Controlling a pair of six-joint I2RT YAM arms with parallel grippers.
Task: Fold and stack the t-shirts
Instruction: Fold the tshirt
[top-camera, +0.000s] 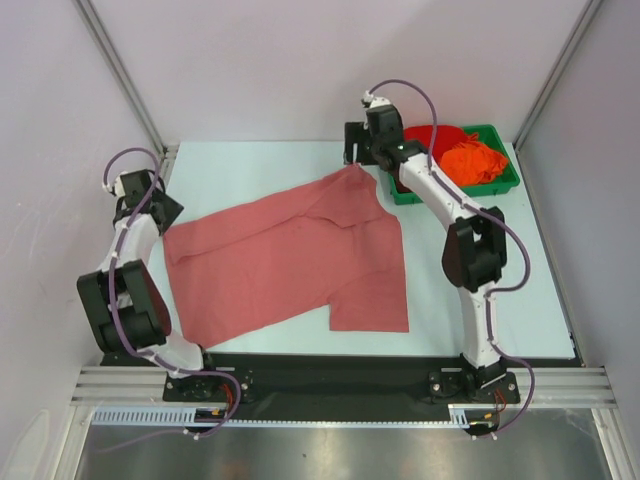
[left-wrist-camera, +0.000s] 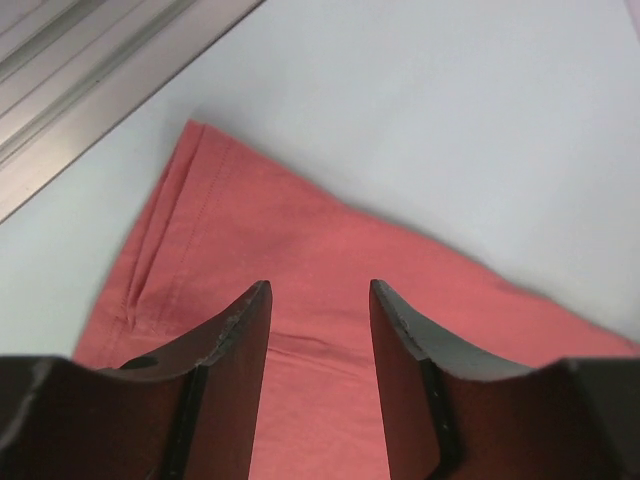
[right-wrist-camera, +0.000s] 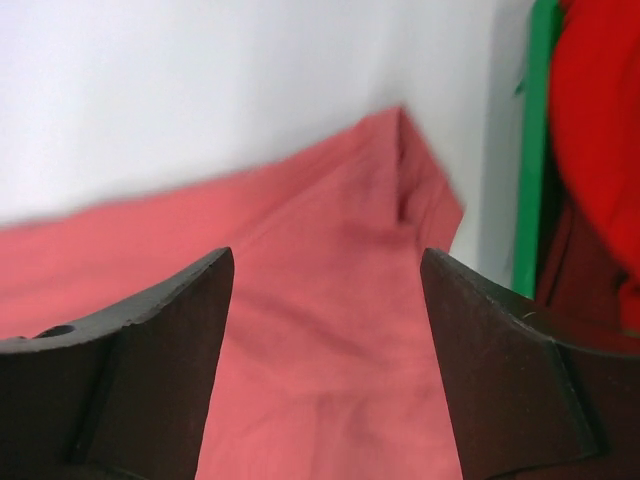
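Left gripper (left-wrist-camera: 318, 290): jaws parted, nothing between them, standing over the left corner of the salmon shirt (top-camera: 290, 260). In the left wrist view the cloth shows through the gap between the fingers (left-wrist-camera: 240, 340). A stitched hem runs up to the corner, which lies on the table (top-camera: 480, 290) close to the metal rail (left-wrist-camera: 80, 70).

Right gripper (right-wrist-camera: 325, 255): jaws wide apart, holding nothing, standing over the far corner of the same shirt. The right wrist view shows the cloth beneath and between the fingers (right-wrist-camera: 170, 330), with a small crease at the corner tip.

Salmon shirt: spread across the middle of the table, between the two arms. Its near edge lies close to the black strip at the arm bases, its left corner is at the left gripper, and its far corner is at the right gripper. Several creases run across the upper right part. Whether any part is folded over cannot be told.

Tray (top-camera: 500, 186): green, at the far right corner of the table, just beside the right gripper. It holds the red shirt (top-camera: 430, 135) at the back and the orange shirt (top-camera: 475, 160) to its right. Both are bunched, touching each other, and rise above the rim.
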